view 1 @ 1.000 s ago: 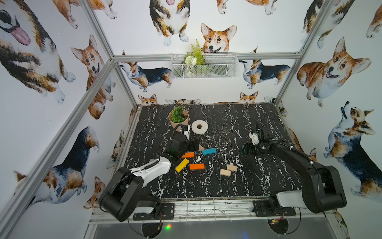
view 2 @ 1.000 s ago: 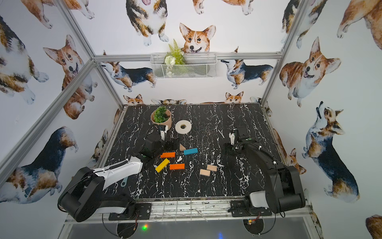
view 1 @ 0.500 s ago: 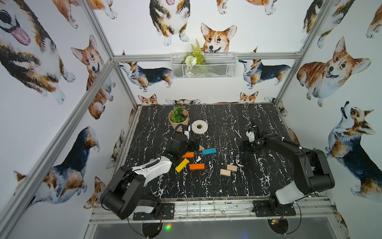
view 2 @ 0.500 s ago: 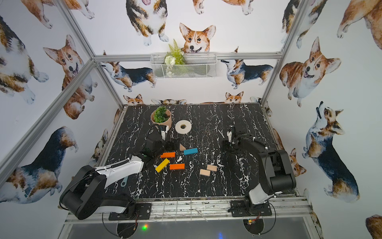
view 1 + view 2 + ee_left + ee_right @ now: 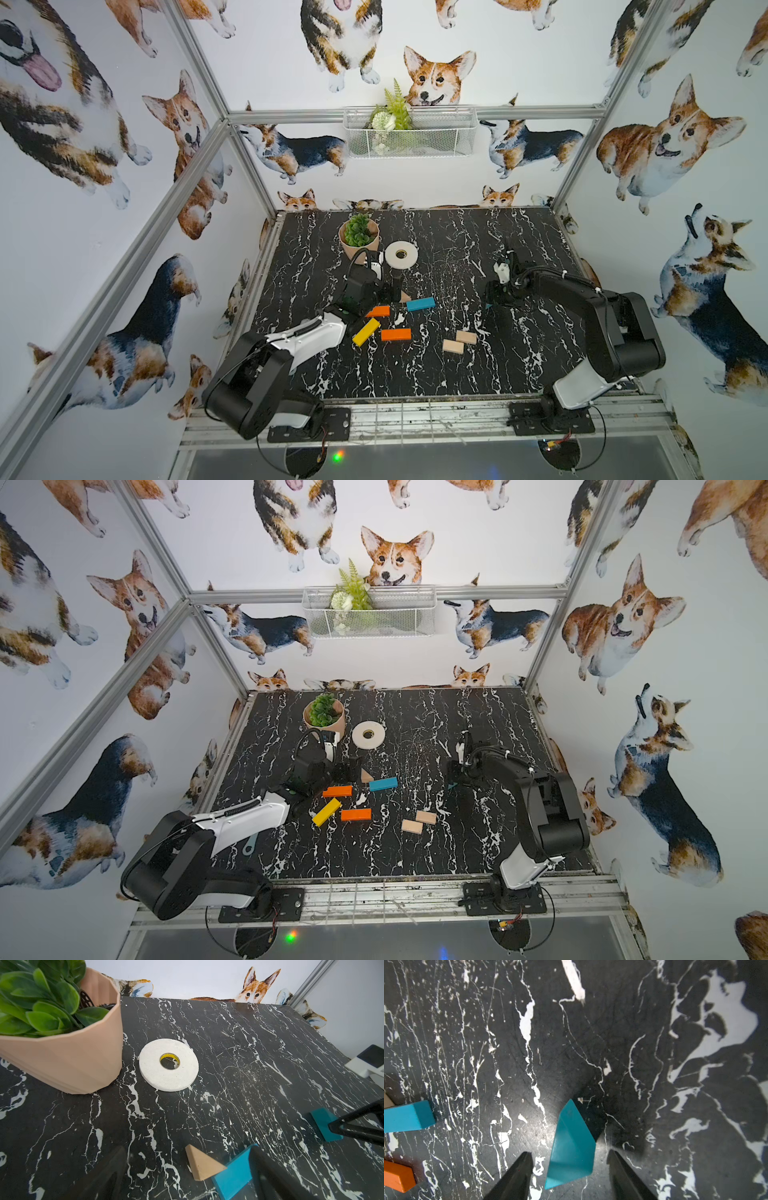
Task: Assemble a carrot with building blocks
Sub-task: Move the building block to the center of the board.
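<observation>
- Right tool (image 5: 569,1154) unclenched, jaws straddling teal triangle (image 5: 571,1147), gaps both sides: likely lined up to grab it.
- Left tool (image 5: 187,1149) spread wide, empty; wood triangle (image 5: 202,1165) between its jaws, teal bar (image 5: 232,1174) just beside.

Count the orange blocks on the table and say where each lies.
2. One orange block lies between the left arm and the teal bar; the other lies nearer the front edge, beside the yellow block. The arm may hide more.

Nothing legible anywhere — even the yellow core of the white tape roll (image 5: 168,1065) (just right of the plant pot on the tabletop (image 5: 249,1053)) shows no print that can be read.
</observation>
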You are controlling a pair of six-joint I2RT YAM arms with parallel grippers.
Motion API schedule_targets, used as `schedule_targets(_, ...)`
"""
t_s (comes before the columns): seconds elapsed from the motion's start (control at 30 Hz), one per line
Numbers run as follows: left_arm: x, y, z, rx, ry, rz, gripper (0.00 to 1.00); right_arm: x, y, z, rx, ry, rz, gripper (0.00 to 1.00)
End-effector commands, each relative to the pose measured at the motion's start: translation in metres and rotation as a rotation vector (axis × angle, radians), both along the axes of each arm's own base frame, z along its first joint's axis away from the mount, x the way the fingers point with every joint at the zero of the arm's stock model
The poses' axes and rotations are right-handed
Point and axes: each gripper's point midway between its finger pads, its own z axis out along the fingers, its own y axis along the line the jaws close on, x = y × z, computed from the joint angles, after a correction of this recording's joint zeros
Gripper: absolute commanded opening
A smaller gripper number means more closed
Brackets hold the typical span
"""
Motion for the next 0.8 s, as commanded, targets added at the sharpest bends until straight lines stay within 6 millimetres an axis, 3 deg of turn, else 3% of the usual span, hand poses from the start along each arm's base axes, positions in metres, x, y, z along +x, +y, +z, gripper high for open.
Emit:
schedule_targets(0.0,0.003,0.002,0.005,0.000,-0.015,0.013,0.95,-0.004,0.002,0.000,0.005,0.014,-0.004,0.59)
schedule_targets(0.77,0.002,0.003,0.008,-0.002,-0.023,0.018,0.96,-0.002,0.037,-0.007,-0.005,0.019,0.053,0.46)
